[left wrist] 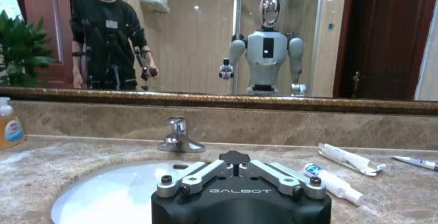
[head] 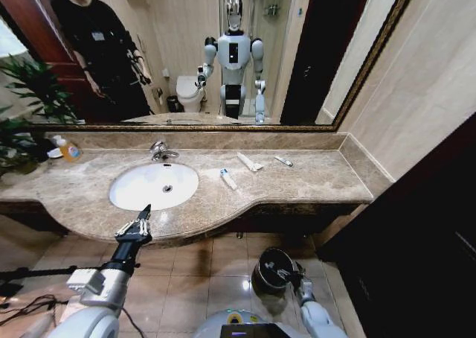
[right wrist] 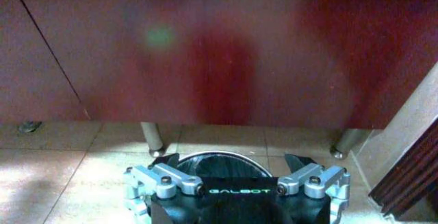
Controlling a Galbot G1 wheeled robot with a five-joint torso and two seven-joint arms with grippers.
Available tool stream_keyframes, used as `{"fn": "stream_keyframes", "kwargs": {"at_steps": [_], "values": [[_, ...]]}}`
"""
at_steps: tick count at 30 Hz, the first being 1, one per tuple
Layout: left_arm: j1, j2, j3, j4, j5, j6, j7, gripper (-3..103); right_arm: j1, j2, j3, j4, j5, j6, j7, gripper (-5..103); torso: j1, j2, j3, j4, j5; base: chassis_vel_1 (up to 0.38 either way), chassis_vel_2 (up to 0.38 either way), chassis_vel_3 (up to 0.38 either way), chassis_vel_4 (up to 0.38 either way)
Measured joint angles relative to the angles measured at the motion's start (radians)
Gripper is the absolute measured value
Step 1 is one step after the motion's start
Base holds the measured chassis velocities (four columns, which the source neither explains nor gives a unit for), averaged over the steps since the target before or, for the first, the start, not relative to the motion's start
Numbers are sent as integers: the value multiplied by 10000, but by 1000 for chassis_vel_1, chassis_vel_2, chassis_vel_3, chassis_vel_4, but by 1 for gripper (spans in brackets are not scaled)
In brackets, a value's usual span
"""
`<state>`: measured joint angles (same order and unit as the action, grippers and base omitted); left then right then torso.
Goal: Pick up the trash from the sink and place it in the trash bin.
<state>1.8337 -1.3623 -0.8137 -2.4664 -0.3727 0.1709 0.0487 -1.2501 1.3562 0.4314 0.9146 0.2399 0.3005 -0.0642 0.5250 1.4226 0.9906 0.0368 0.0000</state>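
The white oval sink (head: 141, 193) (left wrist: 102, 198) lies in the marble counter, and I see only its drain inside. Trash lies on the counter to its right: a white tube with a blue end (head: 229, 179) (left wrist: 334, 182), a white sachet (head: 249, 161) (left wrist: 349, 158) and a small tube (head: 283, 161) (left wrist: 415, 162). My left gripper (head: 146, 208) (left wrist: 236, 157) hovers shut and holding nothing over the counter's front edge, just before the sink. Down at floor level, my right gripper (head: 286, 272) (right wrist: 231, 158) is open right at the rim of the black trash bin (head: 269, 267) (right wrist: 219, 165).
A chrome tap (head: 160, 152) (left wrist: 178, 138) stands behind the sink. An orange-filled soap bottle (head: 69, 150) (left wrist: 10, 125) and a plant (head: 11, 141) occupy the counter's left end. Dark wood panelling (head: 416, 226) closes the right side. Metal legs (right wrist: 152, 138) stand under the vanity.
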Motion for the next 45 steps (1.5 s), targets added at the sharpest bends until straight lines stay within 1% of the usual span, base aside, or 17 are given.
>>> {"fn": "stream_keyframes", "kwargs": {"at_steps": [6, 13, 15, 16, 21, 22, 24, 25, 27, 28, 31, 36, 38, 40, 42, 44, 45], "values": [[0, 0, 0, 0, 0, 0, 0, 0, -262, -144, 7, 450, 79, -11, -6, 100, 0, 0, 0, 0, 0, 0, 0, 0, 0], [0, 0, 0, 0, 0, 0, 0, 0, -1186, -406, 174, 2378, 292, -78, 6, 100, 0, 0, 0, 0, 0, 0, 0, 0, 0], [0, 0, 0, 0, 0, 0, 0, 0, -1615, -536, 250, 3475, 388, -194, 127, 100, 0, 0, 0, 0, 1, 0, 0, 0, 0], [0, 0, 0, 0, 0, 0, 0, 0, -1615, -536, 250, 3475, 388, -194, 127, 100, 0, 0, 0, 0, 1, 0, 0, 0, 0], [0, -1, 0, 0, 0, 0, 0, 0, -2646, -773, 243, 6639, 414, -729, 386, 100, 0, 0, -1, 0, -1, 0, 0, 0, 0], [0, -1, 0, 0, 0, 0, 0, 0, -2646, -773, 243, 6639, 414, -729, 386, 100, 0, 0, -1, 0, -1, 0, 0, 0, 0], [0, 0, 0, 0, 0, 0, 0, 0, -3098, -846, 111, 8055, 301, -829, 792, 100, 0, 0, 0, 0, 0, 0, 0, 0, 0], [0, 0, 0, 0, 0, 0, 0, 0, -3098, -846, 111, 8055, 301, -829, 792, 100, 0, 0, 0, 0, 0, 0, 0, 0, 0], [0, 0, 0, 0, 0, 0, 0, 0, -3641, -962, 78, 9480, 243, -949, 1008, 100, 1, 0, 0, 0, -2, 0, 0, 0, 0], [0, 0, 0, 0, 0, 0, 0, 0, -3641, -962, 78, 9480, 243, -949, 1008, 100, 1, 0, 0, 0, -2, 0, 0, 0, 0], [0, 0, 0, 0, 0, 0, 0, 0, -4001, -1050, 110, 10692, 182, -1040, 1165, 100, 0, 0, -1, -1, -3, 0, 0, 0, 0], [0, 0, 0, 0, 0, 0, 0, 0, -3748, -1188, 23, 11394, 126, -1380, 1254, 100, 1, 0, -1, -1, -1, 0, 0, 0, 0], [0, 0, 0, 0, 0, 0, 0, 0, -3158, -1320, -258, 11617, 173, -1911, 1264, 100, 1, 0, 0, 0, -1, 0, 0, 0, 0], [0, 0, 0, 0, 0, 0, 0, 0, -3030, -1347, -326, 11628, 196, -2026, 1262, 100, 1, 0, 0, 0, 0, 0, 0, 0, 0], [0, 0, 0, 0, 0, 0, 0, 0, -2441, -1475, -605, 11600, 256, -2574, 1078, 100, 1, 0, 0, 1, 0, 0, 0, 0, 0], [0, -1, 0, 0, 0, 0, 0, 0, -2305, -1528, -681, 11558, 282, -2723, 1032, 100, 1, 0, 0, 1, -1, 0, 0, 0, 0], [0, 0, 0, 0, 0, 0, 0, 0, -2068, -1651, -843, 11479, 414, -2986, 989, 100, 1, 0, 0, 0, 0, 0, 0, 0, 0]]}}
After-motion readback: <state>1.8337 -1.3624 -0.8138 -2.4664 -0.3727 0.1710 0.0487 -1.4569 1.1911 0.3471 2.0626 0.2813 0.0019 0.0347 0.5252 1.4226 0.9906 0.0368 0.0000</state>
